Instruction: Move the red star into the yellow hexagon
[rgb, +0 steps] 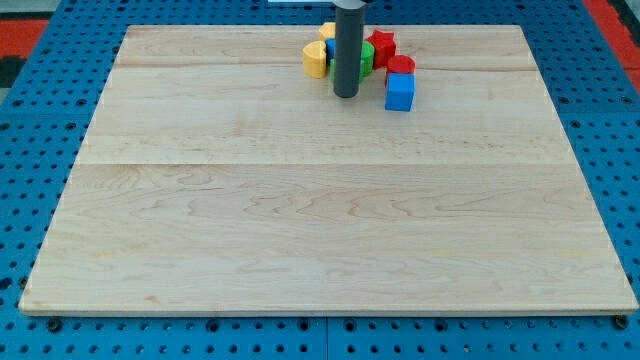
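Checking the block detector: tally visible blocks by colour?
Yellow: 2
Red: 2, a star and a cylinder
Blue: 2, a cube and a piece mostly hidden by the rod
Green: 2
Total: 8 visible; my tip sits below the cluster.

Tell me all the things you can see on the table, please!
Wooden board: one, pale wood, filling most of the view.
Blue pegboard: one, blue with holes, under and around the board.
Yellow blocks: two, shapes unclear, top centre, left of the rod.
Green blocks: two, partly hidden behind the rod.
Red star: one, top centre, right of the rod.
Red block: one, round-looking, right of the star.
Blue cube: one, just below the red block.
My tip: one dark rod, just below the cluster's middle.
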